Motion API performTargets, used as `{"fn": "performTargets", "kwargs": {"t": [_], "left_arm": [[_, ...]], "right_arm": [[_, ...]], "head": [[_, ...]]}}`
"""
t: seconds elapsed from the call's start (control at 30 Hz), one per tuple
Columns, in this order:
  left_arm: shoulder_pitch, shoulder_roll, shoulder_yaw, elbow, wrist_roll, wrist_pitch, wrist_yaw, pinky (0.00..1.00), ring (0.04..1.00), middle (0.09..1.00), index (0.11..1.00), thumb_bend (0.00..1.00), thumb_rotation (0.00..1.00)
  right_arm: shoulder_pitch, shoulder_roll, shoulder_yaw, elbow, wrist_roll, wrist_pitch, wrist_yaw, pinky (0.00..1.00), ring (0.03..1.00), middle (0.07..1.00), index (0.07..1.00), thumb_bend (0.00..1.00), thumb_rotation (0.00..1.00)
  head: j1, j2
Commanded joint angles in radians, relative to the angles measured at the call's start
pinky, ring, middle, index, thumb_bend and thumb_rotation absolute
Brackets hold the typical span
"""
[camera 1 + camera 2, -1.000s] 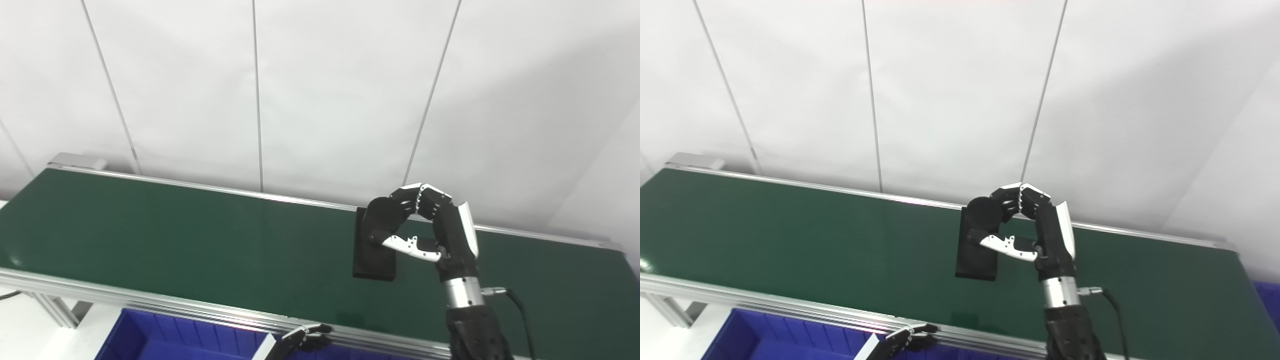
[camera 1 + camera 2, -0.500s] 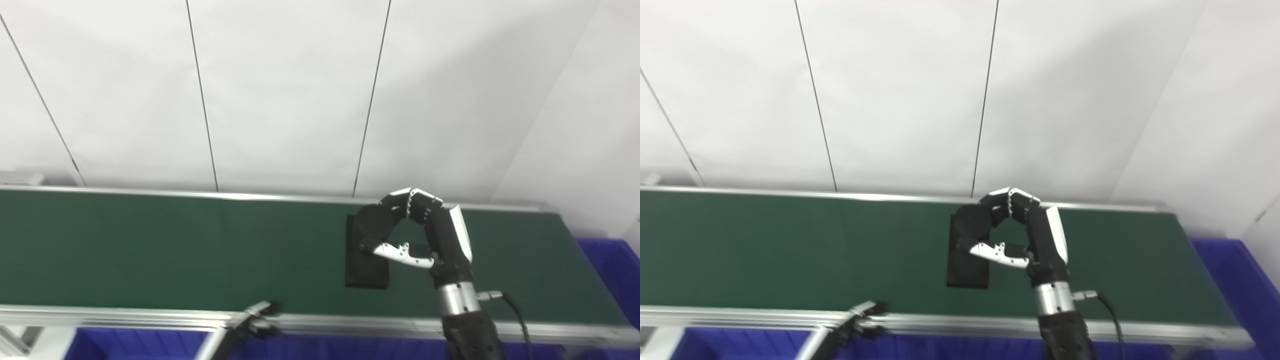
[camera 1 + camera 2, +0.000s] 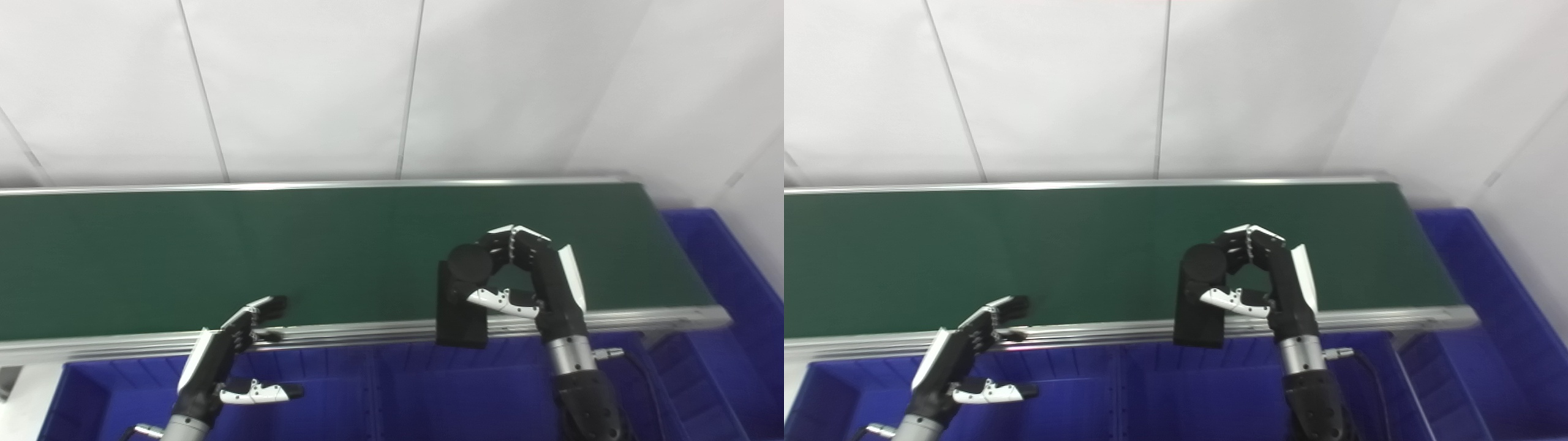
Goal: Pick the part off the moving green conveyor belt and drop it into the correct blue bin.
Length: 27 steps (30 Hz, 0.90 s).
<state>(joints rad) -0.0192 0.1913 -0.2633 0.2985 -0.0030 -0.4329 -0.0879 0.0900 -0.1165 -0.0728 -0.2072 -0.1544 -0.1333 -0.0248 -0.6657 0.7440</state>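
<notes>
My right hand (image 3: 527, 275) is shut on a flat black rectangular part (image 3: 460, 312) with a round black piece at its top. It holds the part upright in the air, over the near rail of the green conveyor belt (image 3: 245, 245) and above the blue bins (image 3: 398, 392). It also shows in the right eye view (image 3: 1200, 306). My left hand (image 3: 229, 355) is open and empty, low at the left, in front of the belt's near rail and above a blue bin.
A row of blue bins with dividers runs along the near side under the belt. Another blue bin (image 3: 723, 275) sits at the belt's right end. A white panelled wall stands behind the belt.
The camera has tilted down and turned right, bringing the bins and my left hand into view. My right hand has carried the part from over the belt's middle toward its near edge.
</notes>
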Motion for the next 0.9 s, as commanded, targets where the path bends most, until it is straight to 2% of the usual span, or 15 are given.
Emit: {"fn": "performTargets", "kwargs": {"t": [0.0,0.1,0.13,0.23,0.4,0.7,0.87], "left_arm": [[-0.004,0.003,0.025,-0.036,-0.012,-0.037,-0.023,0.75,0.813,0.812,0.797,0.97,0.14],[0.0,-0.001,0.048,-0.049,-0.015,-0.037,-0.047,0.75,0.809,0.808,0.799,0.97,0.13],[0.001,-0.003,0.055,-0.054,-0.016,-0.037,-0.054,0.75,0.809,0.808,0.8,0.97,0.13],[0.001,-0.008,0.074,-0.065,-0.02,-0.037,-0.072,0.76,0.809,0.81,0.804,0.96,0.14],[-0.005,-0.012,0.1,-0.065,-0.019,-0.037,-0.095,0.75,0.804,0.814,0.804,0.96,0.15],[-0.007,-0.005,0.138,-0.079,-0.041,-0.035,-0.132,0.74,0.808,0.812,0.811,1.0,0.17],[-0.012,0.0,0.15,-0.078,-0.039,-0.035,-0.143,0.74,0.803,0.81,0.81,0.99,0.19]], "right_arm": [[0.004,0.003,-0.016,-0.044,0.021,0.014,-0.013,0.36,0.434,0.482,0.503,0.52,0.0],[0.025,0.003,-0.026,-0.056,0.034,0.024,-0.009,0.37,0.438,0.481,0.499,0.52,0.0],[0.035,0.002,-0.031,-0.061,0.041,0.033,-0.008,0.38,0.439,0.481,0.499,0.52,0.0],[0.066,-0.005,-0.043,-0.063,0.03,0.03,-0.012,0.36,0.429,0.482,0.507,0.52,0.0],[0.111,-0.008,-0.06,-0.04,0.0,0.002,-0.028,0.35,0.43,0.48,0.506,0.52,0.0],[0.167,0.001,-0.084,-0.003,-0.014,-0.006,-0.059,0.36,0.433,0.477,0.505,0.52,0.0],[0.192,0.001,-0.093,0.029,-0.03,-0.015,-0.077,0.37,0.443,0.473,0.496,0.52,0.0]], "head": [[-0.01,0.015],[-0.016,0.027],[-0.016,0.045],[-0.026,0.063],[-0.054,0.071],[-0.118,0.113],[-0.134,0.115]]}}
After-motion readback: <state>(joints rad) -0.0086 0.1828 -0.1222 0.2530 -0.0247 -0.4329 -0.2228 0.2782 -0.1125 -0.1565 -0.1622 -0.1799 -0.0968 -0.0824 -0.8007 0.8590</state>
